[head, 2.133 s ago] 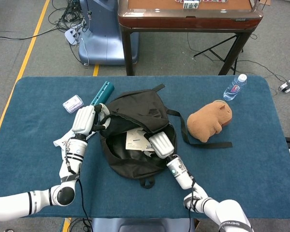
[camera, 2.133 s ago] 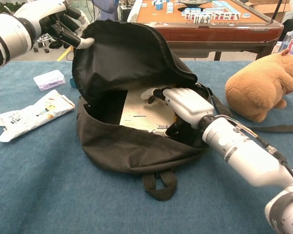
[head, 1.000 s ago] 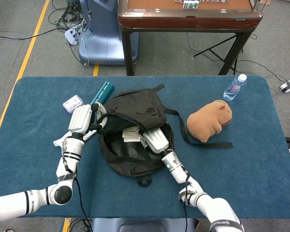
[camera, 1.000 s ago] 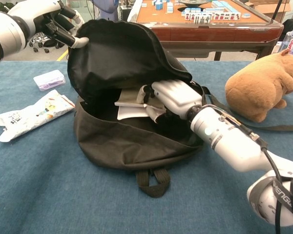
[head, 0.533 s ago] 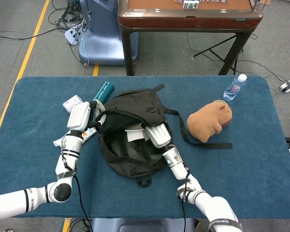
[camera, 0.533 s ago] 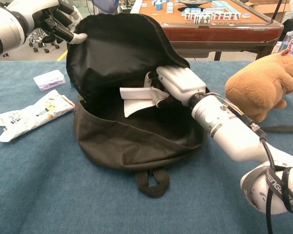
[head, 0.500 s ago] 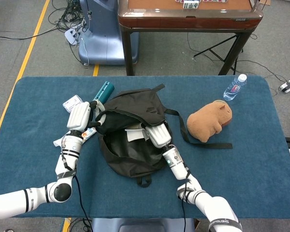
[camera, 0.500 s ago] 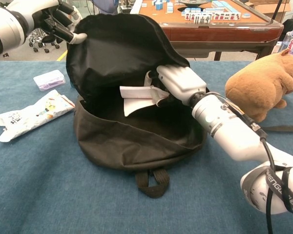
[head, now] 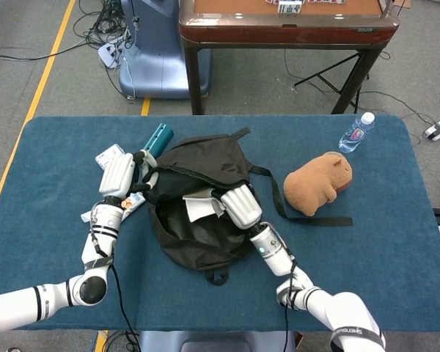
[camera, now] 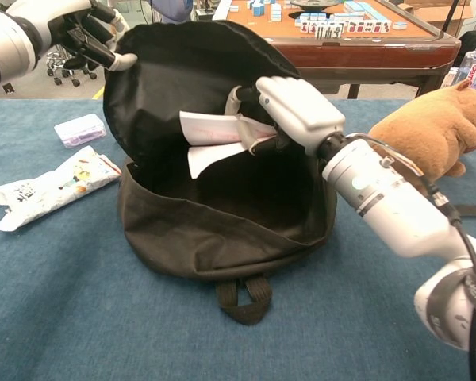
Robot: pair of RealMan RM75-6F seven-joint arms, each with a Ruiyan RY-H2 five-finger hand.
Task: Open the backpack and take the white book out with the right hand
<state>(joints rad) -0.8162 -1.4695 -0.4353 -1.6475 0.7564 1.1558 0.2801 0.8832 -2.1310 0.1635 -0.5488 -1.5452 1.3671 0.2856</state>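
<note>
The black backpack (head: 198,220) (camera: 198,230) lies open in the middle of the blue table. My left hand (head: 121,174) (camera: 83,28) grips the edge of its top flap and holds it up at the left. My right hand (head: 238,207) (camera: 289,103) holds the white book (head: 198,205) (camera: 210,135) by its right edge. The book hangs bent in the bag's mouth, above the dark inside and clear of the bottom.
A brown plush animal (head: 319,182) (camera: 424,139) and a water bottle (head: 356,132) sit to the right of the bag. A teal tube (head: 155,139), a small clear box (camera: 79,129) and a white packet (camera: 51,186) lie to its left. A bag strap (head: 308,218) runs along the front of the plush.
My right hand has lifted the white book from the bag's bottom up into its opening. My left hand still holds the flap up.
</note>
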